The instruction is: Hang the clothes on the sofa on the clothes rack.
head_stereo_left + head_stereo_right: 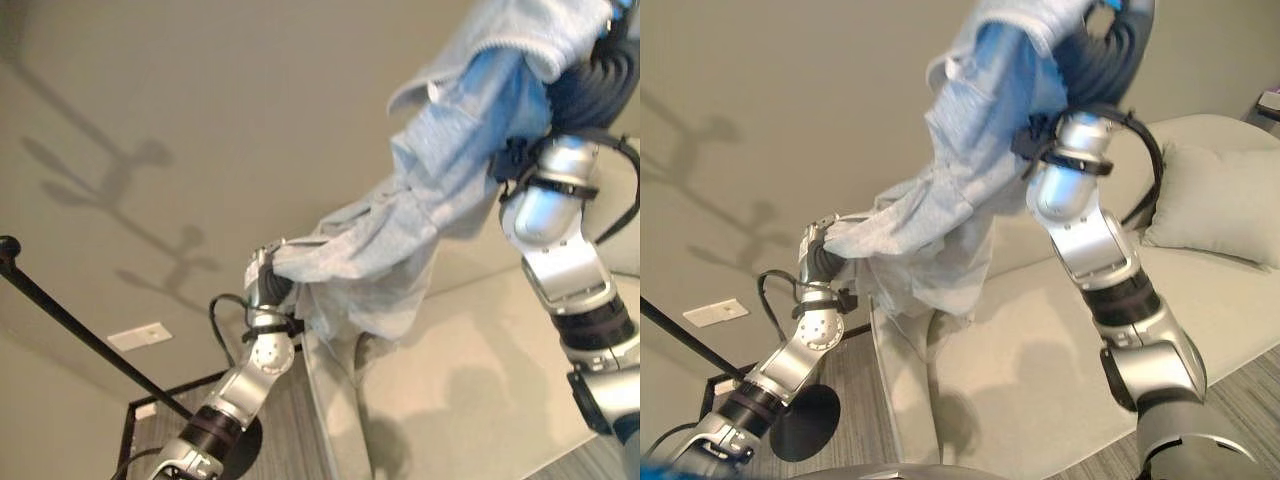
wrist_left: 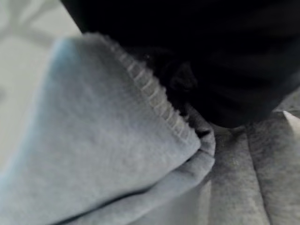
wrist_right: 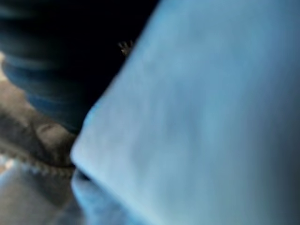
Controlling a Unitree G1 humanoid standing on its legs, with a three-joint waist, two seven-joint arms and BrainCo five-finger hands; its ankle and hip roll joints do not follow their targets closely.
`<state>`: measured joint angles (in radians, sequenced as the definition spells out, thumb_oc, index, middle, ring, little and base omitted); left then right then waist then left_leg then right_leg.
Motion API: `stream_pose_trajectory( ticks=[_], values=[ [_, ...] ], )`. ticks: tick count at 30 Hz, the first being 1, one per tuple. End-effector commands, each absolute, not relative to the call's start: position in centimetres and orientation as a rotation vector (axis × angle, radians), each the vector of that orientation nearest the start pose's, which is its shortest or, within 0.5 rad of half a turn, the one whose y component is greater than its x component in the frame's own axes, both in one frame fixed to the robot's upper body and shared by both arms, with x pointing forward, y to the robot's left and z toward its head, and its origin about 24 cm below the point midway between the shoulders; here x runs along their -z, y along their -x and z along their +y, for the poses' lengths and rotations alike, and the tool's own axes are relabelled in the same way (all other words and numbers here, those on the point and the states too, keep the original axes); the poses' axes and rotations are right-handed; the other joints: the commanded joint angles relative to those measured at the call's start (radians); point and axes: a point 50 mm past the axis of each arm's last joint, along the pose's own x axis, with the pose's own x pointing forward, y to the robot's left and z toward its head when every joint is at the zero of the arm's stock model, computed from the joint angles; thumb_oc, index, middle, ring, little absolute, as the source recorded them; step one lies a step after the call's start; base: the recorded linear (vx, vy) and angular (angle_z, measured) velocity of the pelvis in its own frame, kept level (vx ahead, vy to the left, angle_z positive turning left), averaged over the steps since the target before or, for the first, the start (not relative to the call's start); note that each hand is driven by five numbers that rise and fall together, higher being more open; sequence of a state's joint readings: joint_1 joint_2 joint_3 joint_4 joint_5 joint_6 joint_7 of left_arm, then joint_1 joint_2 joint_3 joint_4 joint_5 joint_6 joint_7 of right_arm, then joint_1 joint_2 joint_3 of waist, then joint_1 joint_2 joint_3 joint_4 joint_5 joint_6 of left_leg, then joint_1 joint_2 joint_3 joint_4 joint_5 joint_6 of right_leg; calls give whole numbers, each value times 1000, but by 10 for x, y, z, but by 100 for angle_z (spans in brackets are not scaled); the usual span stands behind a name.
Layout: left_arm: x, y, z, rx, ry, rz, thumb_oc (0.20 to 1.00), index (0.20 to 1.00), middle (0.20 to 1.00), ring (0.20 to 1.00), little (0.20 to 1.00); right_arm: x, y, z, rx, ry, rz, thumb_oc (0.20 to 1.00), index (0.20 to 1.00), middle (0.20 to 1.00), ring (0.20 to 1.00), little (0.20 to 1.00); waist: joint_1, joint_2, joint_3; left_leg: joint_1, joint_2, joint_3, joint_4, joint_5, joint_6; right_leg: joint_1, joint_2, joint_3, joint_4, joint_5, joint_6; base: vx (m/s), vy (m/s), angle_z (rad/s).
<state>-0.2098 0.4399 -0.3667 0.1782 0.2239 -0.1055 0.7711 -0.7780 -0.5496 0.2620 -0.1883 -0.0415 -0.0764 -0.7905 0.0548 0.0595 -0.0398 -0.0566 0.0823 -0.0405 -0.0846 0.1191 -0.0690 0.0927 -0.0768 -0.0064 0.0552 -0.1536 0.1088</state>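
**A:** How far along was the job of hanging the clothes?

**B:** About midway, by my reading. A pale blue-grey sweatshirt (image 1: 420, 210) was already off the sofa (image 1: 1060, 340) and held up in the air between both arms. It was not yet on the clothes rack (image 1: 70, 320), whose dark pole and round knob stood to the left of and well apart from the left robot hand (image 1: 265, 280). Carrying the garment over and draping it on the rack was still to do.

**A:** Where were the hands, and what were they doing?

**B:** The left robot hand was raised, wrist bent, with the lower edge of the sweatshirt bunched against it. Its fingers were buried in the cloth, closed on it. The right robot hand (image 1: 1110, 30) was lifted much higher, with the upper part of the sweatshirt draped over it. Its fingers were closed on the cloth too.

**A:** Anything else nearby?

**B:** A cushion (image 1: 1215, 205) lay on the sofa, beyond the right forearm.
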Motion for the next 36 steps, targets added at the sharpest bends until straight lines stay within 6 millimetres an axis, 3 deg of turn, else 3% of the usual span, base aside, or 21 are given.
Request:
stream_pose_trajectory(
  ticks=[1, 7, 9, 11, 15, 17, 18, 20, 21, 23, 27, 31, 36],
  values=[
    [-98, -277, 204, -398, -769, -486, 200, 200, 200, 200, 200, -323, -265, -141, 367, 202, -1295, 200, 200, 200, 200, 200, 29, -72, -33, -89, 96, -18, -3, 52, -58, -66, -31, 32, 122, -35, -10, -99, -111, -1],
    [-109, -262, 208, -367, -781, -538, 200, 200, 200, 200, 200, -312, -253, -147, 380, 190, -1314, 200, 200, 200, 200, 200, 50, -78, 51, -165, 109, -71, -3, 123, -74, -118, 39, 23, 168, -66, -45, -179, -159, 4],
    [-107, -263, 207, -341, -821, -543, 200, 200, 200, 200, 200, -312, -250, -151, 394, 206, -1334, 200, 200, 200, 200, 200, 46, -83, 97, -222, 99, -36, -3, 138, -71, -139, 51, -5, 175, -56, -56, -278, -153, 32],
    [-107, -260, 205, -324, -804, -544, 200, 200, 200, 200, 200, -304, -248, -152, 396, 233, -1320, 200, 200, 200, 200, 200, 35, -92, 92, -221, 77, -8, -3, 116, -50, -154, 60, -26, 158, -39, -55, -152, -101, 65],
    [-101, -253, 195, -266, -761, -541, 200, 200, 200, 200, 200, -285, -249, -153, 387, 255, -1257, 200, 200, 200, 200, 200, 21, -121, 54, -161, 56, -1, 12, 88, -33, -143, 33, -45, 54, 42, -43, -67, -12, 47],
    [-98, -256, 185, -227, -754, -544, 200, 200, 200, 200, 200, -281, -252, -155, 391, 274, -1235, 200, 200, 200, 200, 200, -4, -140, 43, -107, 80, 44, 44, 31, -15, -144, 16, -63, 24, 64, -43, -66, 12, 25],
    [-95, -261, 175, -189, -739, -538, 200, 200, 200, 200, 200, -276, -252, -160, 407, 297, -1215, 200, 200, 200, 200, 200, -34, -153, 27, -30, 111, 102, 60, -21, -8, -143, 7, -84, 11, 74, -40, -46, 23, 48],
    [-94, -264, 169, -164, -737, -540, 200, 200, 200, 200, 200, -275, -252, -163, 419, 313, -1210, 200, 200, 200, 200, 200, -47, -156, 20, -2, 125, 128, 68, -34, -6, -149, 2, -94, 4, 88, -39, -44, 40, 56],
    [-94, -265, 168, -161, -737, -540, 200, 200, 200, 200, 200, -275, -252, -164, 420, 314, -1209, 200, 200, 200, 200, 200, -45, -154, 20, 1, 126, 128, 68, -39, -6, -146, 4, -95, 3, 87, -38, -64, 181, 60],
    [-87, -269, 140, -22, -711, -531, 200, 200, 200, 200, 200, -270, -248, -178, 490, 396, -1197, 200, 200, 200, 200, 200, -101, -129, -17, 145, 165, 206, 51, -101, -31, -151, -14, -136, 17, 93, -26, -29, 267, 73],
    [-84, -271, 129, 24, -700, -525, 200, 200, 200, 200, 200, -268, -242, -184, 538, 401, -1200, 200, 200, 200, 200, 200, -111, -101, -24, 154, 154, 225, 1, -114, -40, -152, -31, -147, 36, 100, -11, -21, 201, 51],
    [-86, -270, 136, 27, -755, -538, 200, 200, 200, 200, 200, -259, -241, -190, 562, 418, -1156, 200, 200, 200, 200, 200, -102, -106, -24, 166, 112, 228, 0, -157, -25, -144, -77, -150, 18, 143, 24, -30, 195, 31],
    [-98, -266, 165, -88, -823, -578, 200, 200, 200, 200, 200, -250, -242, -191, 572, 428, -1113, 200, 200, 200, 200, 200, -83, -105, -20, 178, 57, 234, 1, -192, 4, -154, -115, -127, -16, 199, 58, -59, 155, -21]
  ],
)
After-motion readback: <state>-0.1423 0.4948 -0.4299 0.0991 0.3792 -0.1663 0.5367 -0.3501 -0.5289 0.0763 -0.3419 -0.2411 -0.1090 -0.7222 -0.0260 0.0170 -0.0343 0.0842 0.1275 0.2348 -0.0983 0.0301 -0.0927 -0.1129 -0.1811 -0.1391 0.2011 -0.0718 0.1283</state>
